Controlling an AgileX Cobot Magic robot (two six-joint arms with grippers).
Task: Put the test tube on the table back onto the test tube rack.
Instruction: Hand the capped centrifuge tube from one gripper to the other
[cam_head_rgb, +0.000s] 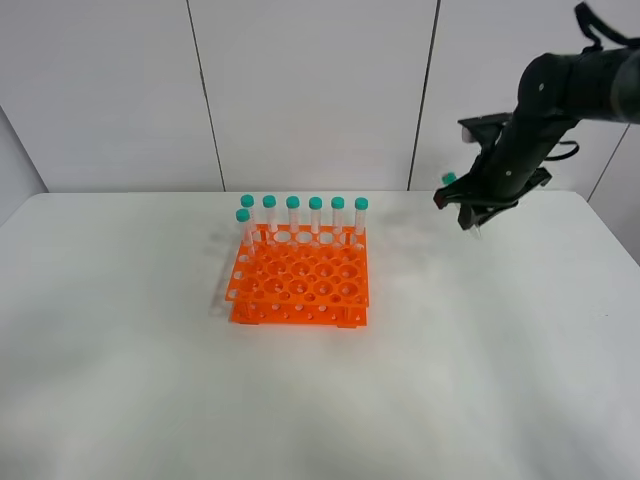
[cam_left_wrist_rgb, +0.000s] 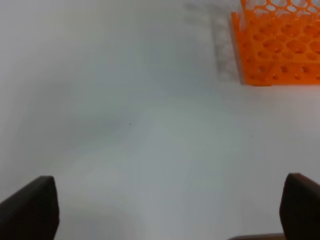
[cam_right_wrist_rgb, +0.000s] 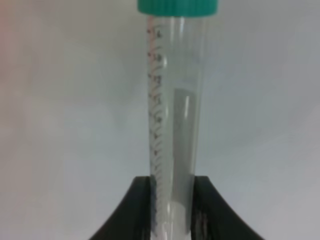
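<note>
My right tool is clamped on the test tube at the end away from its teal cap, holding it above the surface, well right of the test tube rack. My left tool stands wide, empty.

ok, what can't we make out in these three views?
- Exterior high: the test tube is mostly hidden behind the right end effector. Only its teal cap and clear lower end show.
- Right wrist: the tube's lower end is hidden between the fingers and cut by the frame edge. The graduation print is blurred.
- Left wrist: the test tube rack is cut off by the frame edge. The left end effector shows only two fingertips.
</note>
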